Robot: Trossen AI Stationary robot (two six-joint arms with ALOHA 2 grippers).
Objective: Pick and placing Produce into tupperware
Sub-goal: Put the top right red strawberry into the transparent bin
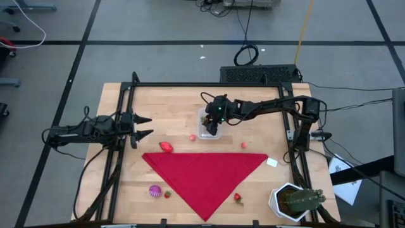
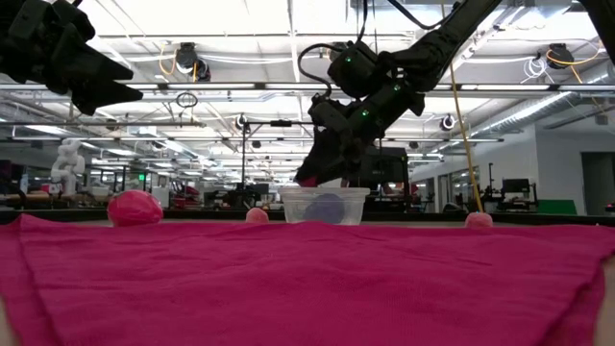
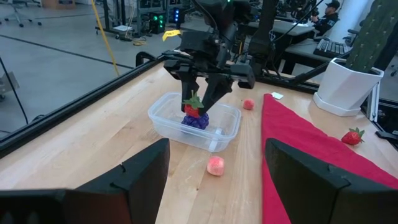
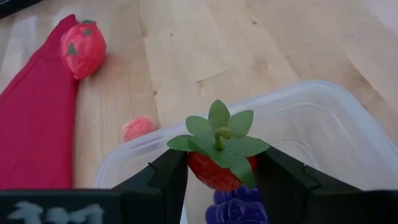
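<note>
The clear tub [image 1: 207, 131] stands on the table's far middle, with a purple grape bunch [image 3: 196, 122] inside. My right gripper [image 4: 221, 167] hangs over the tub, shut on a red toy strawberry [image 3: 192, 110]. On the wood lie a red fruit [image 1: 166, 147], two pink balls [image 1: 192, 137] [image 1: 243, 145], a magenta piece [image 1: 155, 190] and two small strawberries [image 1: 168, 194] [image 1: 238, 197]. My left gripper [image 1: 142, 126] waits open at the table's left, off the surface. My right gripper pinches the strawberry's red body [image 4: 208, 174] between its two fingers [image 4: 166, 174], just under the green leaf crown [image 4: 219, 138]. The fingers come from above, pointing down into the tub. The strawberry is upright, stem up, right above the grapes [image 4: 236, 208]; whether it touches them I cannot tell.
A red cloth [image 1: 205, 177] lies spread as a triangle over the table's near middle. A white hexagonal pot with a green cactus [image 1: 292, 201] stands at the near right corner. A small white card [image 1: 272, 162] lies by the cloth's right tip. Black rails run along the table's sides.
</note>
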